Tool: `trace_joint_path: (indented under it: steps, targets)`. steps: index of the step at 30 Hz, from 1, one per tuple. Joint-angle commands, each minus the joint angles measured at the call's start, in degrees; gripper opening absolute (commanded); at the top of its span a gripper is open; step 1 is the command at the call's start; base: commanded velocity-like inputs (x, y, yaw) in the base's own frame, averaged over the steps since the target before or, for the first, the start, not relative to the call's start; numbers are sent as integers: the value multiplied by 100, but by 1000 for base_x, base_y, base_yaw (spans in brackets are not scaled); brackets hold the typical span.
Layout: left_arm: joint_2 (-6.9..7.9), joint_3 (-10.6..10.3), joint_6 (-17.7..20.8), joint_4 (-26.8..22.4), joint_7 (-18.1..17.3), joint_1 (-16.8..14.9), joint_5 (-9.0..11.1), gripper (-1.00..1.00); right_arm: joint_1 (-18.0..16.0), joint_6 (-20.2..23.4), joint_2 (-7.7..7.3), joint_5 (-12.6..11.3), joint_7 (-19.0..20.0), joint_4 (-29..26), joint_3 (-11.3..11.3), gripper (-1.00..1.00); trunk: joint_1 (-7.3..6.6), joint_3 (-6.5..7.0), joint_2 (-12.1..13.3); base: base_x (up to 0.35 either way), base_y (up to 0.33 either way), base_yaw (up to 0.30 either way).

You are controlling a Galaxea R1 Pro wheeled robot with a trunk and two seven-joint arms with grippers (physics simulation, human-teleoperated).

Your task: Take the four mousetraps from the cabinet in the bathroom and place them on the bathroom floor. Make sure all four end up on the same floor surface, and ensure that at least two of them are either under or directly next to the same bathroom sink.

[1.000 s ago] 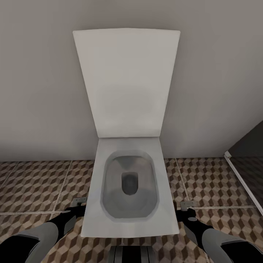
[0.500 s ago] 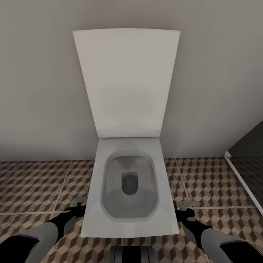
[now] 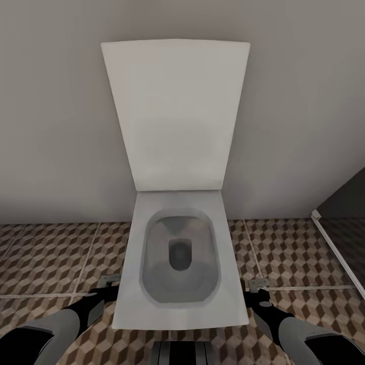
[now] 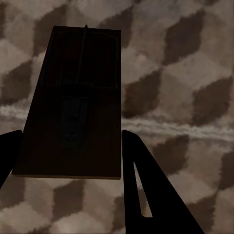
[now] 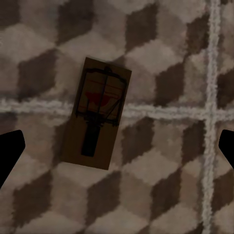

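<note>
The scene is a bathroom with a plain grey wall [image 3: 50, 101] and a bathroom floor [image 3: 45, 253] of large tiles printed with brown, beige and cream cubes, divided by pale grout lines.

Nearest to the camera in the head view, the two grey and black arms enter from the lower corners. The left gripper [image 3: 109, 280] is low over the tiles just beside the left side of the toilet bowl, and the right gripper [image 3: 259, 285] is at the same height just beside its right side.

In the left wrist view, the left gripper [image 4: 70, 161] has its two dark fingers [image 4: 146, 185] at both long sides of a mousetrap [image 4: 73, 102]. The trap is a flat dark-brown wooden piece with a metal bar and spring, and it seems to be grasped between the fingers, above the cube pattern.

In the right wrist view, the right gripper [image 5: 117, 146] is released, its fingertips [image 5: 9, 151] wide apart at the two edges of the picture. Between them, well apart from both, a second mousetrap [image 5: 97, 113] lies flat on the tiles. It is a little turned, it carries a red mark under its wire, and one grout line passes under it.

Farther, a white toilet [image 3: 177, 263] stands between the grippers, with its lid [image 3: 175, 116] raised against the wall. At the far right a dark panel with a white frame [image 3: 339, 243] meets the floor.
</note>
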Motion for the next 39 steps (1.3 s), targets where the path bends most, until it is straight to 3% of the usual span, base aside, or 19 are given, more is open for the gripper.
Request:
trace_joint_path:
  steps: [1, 15, 39]
  targets:
    - [0, -51, -19, 1, 12, 2, 35, -100, -4, -20, 1, -10, -19, 11, 43, 100, -1, -3, -1, 0, 0, 0]
    - [-4, -56, -55, 2, 15, 45, -335, -100, -4, -21, -6, -10, -19, 11, 42, 100, -1, -3, -1, 0, 0, 0]
    - [9, -49, -187, 4, 11, 289, -370, -100, -4, -30, -13, -10, -19, 11, 42, 100, -1, -3, -1, 0, 0, 0]
